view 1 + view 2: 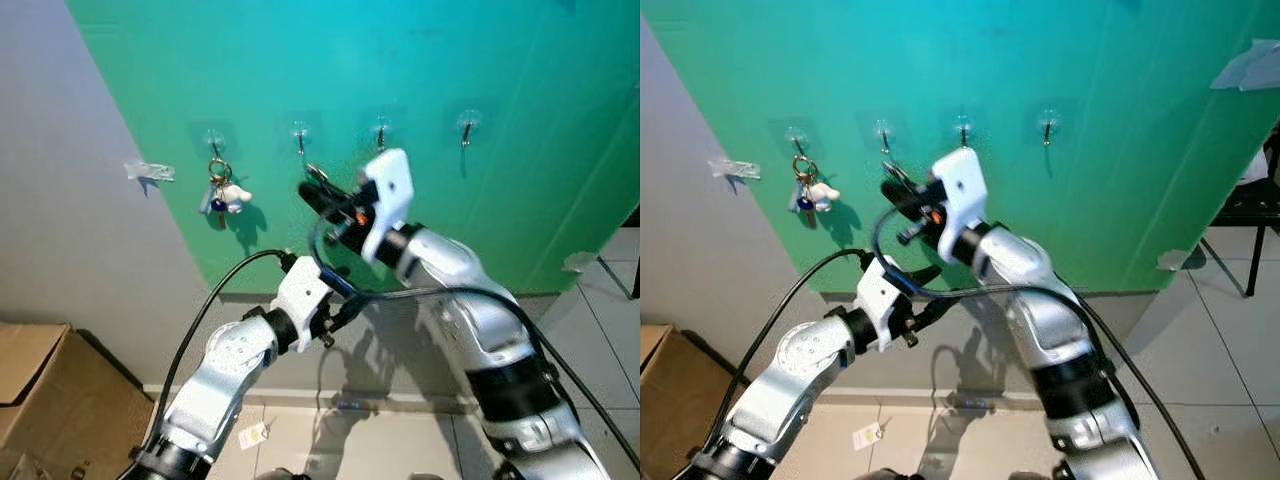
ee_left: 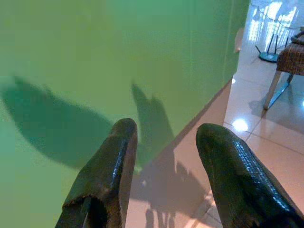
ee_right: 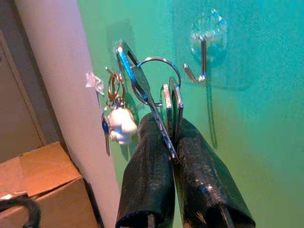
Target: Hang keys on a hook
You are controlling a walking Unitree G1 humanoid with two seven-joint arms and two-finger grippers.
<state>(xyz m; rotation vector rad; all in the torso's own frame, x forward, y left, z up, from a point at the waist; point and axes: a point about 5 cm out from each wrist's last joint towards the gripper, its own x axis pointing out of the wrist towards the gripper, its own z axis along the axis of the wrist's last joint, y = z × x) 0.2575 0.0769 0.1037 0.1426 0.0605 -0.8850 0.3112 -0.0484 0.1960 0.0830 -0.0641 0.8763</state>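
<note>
Keys [image 3: 156, 95] sit clamped in the right claw [image 3: 172, 142], ring raised just beside an empty hook [image 3: 202, 59] on the green wall [image 1: 520, 80] but not yet over it, while the left claw [image 2: 166, 156] hangs open lower down.

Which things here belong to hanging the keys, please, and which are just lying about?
For the job: right hand, the keys it grips, the hook beside them.

Lying about: keys with a white charm already hung, cardboard box, floor tag, idle left hand.
</note>
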